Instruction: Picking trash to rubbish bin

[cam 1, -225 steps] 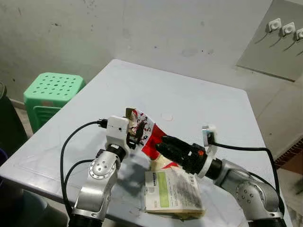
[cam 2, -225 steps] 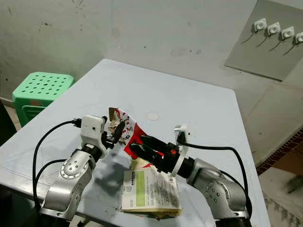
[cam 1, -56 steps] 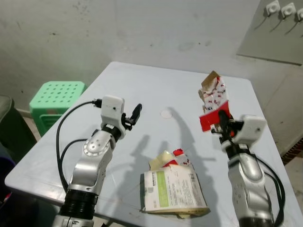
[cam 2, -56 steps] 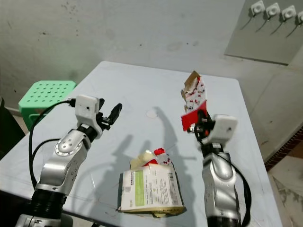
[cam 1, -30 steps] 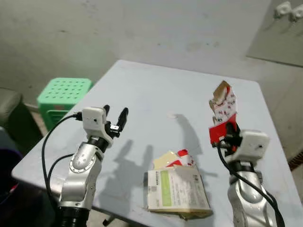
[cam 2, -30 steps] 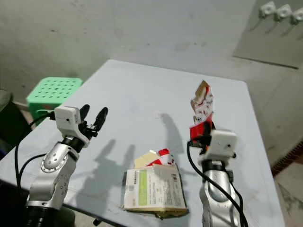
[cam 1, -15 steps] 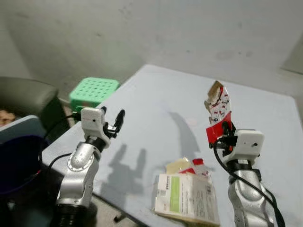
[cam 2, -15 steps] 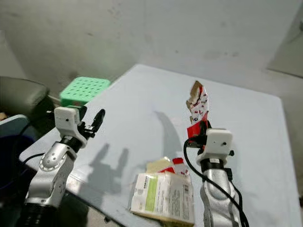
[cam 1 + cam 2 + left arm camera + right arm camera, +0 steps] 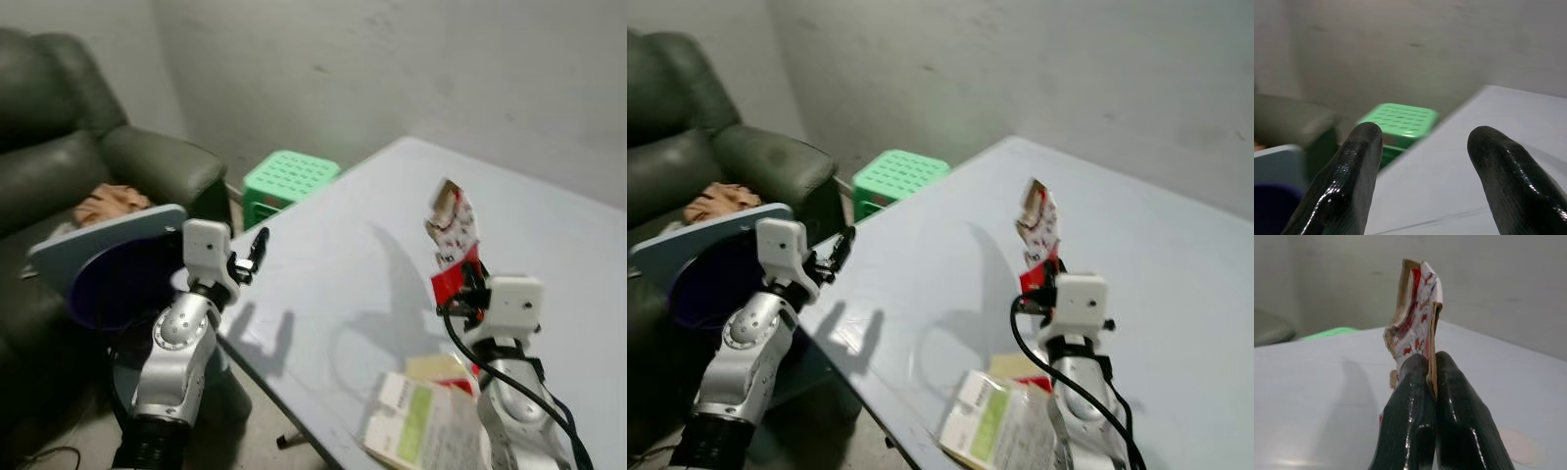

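The right end effector (image 9: 468,284) is pinched tight on a red and white wrapper (image 9: 454,238) and holds it straight up in the air, right of the middle of the frame, above the pale bench (image 9: 372,245). The left end effector (image 9: 248,257) is wide open with nothing in it, raised at the left edge of the bench. Low in the frame, a flat packet with a green label (image 9: 421,431) lies on the bench. At the left is a dark bin, beside a dark sofa (image 9: 59,147). A green stool (image 9: 289,179) stands behind.
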Robot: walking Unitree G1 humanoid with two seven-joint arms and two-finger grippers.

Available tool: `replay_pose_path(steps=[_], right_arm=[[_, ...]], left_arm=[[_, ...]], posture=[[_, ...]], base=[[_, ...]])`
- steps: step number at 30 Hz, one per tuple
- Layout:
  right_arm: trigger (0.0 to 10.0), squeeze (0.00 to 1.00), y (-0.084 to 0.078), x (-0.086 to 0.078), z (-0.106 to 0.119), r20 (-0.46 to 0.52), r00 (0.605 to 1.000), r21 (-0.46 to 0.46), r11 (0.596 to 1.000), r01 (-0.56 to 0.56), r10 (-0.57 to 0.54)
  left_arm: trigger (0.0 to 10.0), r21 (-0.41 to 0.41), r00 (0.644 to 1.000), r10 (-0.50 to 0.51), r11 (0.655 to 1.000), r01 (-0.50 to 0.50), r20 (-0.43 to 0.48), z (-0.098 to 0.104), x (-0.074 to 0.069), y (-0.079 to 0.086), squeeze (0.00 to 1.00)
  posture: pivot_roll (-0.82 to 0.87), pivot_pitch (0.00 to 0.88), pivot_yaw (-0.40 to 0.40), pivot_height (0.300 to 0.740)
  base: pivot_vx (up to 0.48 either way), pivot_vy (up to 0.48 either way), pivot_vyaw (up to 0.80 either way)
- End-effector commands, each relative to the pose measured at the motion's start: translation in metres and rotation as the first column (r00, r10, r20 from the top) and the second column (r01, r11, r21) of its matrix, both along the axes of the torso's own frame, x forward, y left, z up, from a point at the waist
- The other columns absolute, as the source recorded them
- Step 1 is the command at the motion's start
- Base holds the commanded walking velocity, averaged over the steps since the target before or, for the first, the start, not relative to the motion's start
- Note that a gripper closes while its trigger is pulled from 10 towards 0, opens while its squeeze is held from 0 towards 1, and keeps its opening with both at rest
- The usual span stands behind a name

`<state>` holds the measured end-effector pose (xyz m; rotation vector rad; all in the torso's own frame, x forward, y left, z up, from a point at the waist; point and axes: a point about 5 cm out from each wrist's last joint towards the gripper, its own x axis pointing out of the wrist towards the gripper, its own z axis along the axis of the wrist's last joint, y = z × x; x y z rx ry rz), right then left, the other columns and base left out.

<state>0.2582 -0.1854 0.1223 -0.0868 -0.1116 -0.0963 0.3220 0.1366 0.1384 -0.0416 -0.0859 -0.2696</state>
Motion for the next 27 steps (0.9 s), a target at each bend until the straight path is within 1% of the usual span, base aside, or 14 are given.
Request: replay_pose_path(steps=[1,14,27], right_arm=[[10.0,0.0,0.0093,0.0049,0.0056,0.022,0.999,0.011,0.999,-0.041,0.041],[10.0,0.0,0.0104,0.0072,0.0076,0.025,0.998,0.003,0.998,-0.06,0.06],[10.0,0.0,0.012,0.0063,0.0059,0.02,0.997,0.001,0.998,-0.068,0.068]], left_arm=[[10.0,0.012,0.999,0.034,0.999,-0.034,-0.004,-0.001,0.0009,0.008,0.0],[10.0,0.0,0.999,0.05,0.999,-0.05,0.004,-0.0007,0.0004,0.0058,0.0],[10.0,0.019,0.998,0.061,0.998,-0.061,0.009,-0.001,0.0,0.0067,0.0]], posture=[[-0.07,0.0,-0.02,0.74],[-0.07,0.0,-0.033,0.74],[-0.06,0.0,-0.03,0.74]], base=[[0.0,0.0,0.8],[0.0,0.0,0.8],[0.0,0.0,0.8]])
